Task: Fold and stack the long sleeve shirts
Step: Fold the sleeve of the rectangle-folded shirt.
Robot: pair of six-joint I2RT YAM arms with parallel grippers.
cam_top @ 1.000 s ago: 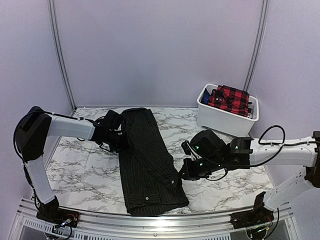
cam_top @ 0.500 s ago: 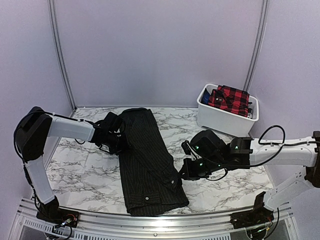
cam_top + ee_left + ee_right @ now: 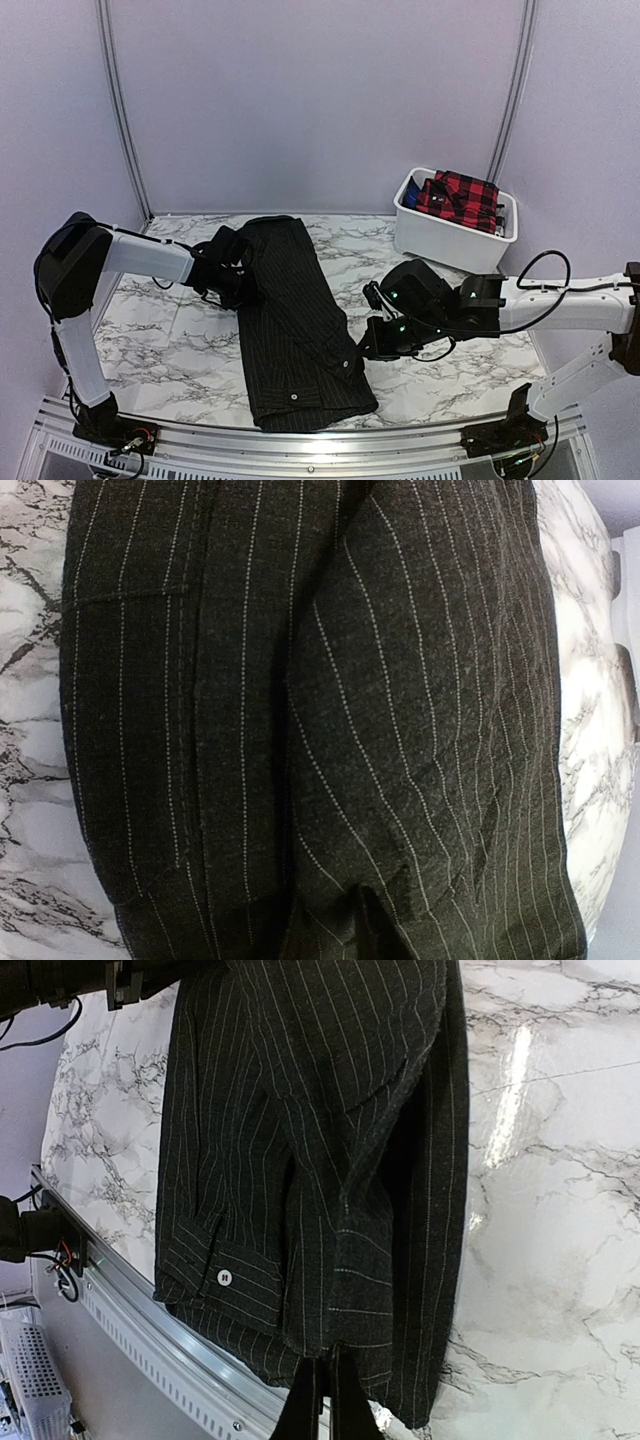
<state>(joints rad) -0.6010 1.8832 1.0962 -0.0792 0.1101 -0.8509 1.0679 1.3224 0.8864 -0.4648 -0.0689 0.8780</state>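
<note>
A black pinstriped long sleeve shirt [image 3: 295, 320] lies folded into a long strip on the marble table, from the back centre to the front edge. My left gripper [image 3: 238, 283] is at the strip's left edge, near the far half. In the left wrist view the cloth [image 3: 400, 680] fills the frame and bunches at the closing fingertips [image 3: 350, 935]. My right gripper [image 3: 362, 348] is at the strip's right edge near the front. In the right wrist view its fingers [image 3: 325, 1400] are shut on the shirt's edge [image 3: 300, 1110], beside a cuff with a white button [image 3: 224, 1277].
A white bin [image 3: 440, 235] stands at the back right and holds a red-and-black plaid shirt [image 3: 460, 195]. The metal rail [image 3: 300, 445] runs along the table's front edge, just beyond the shirt's end. Lilac walls enclose the back and sides.
My left arm has shifted slightly toward the shirt, its gripper staying on the strip's left edge. The right arm and the shirt have not visibly moved.
</note>
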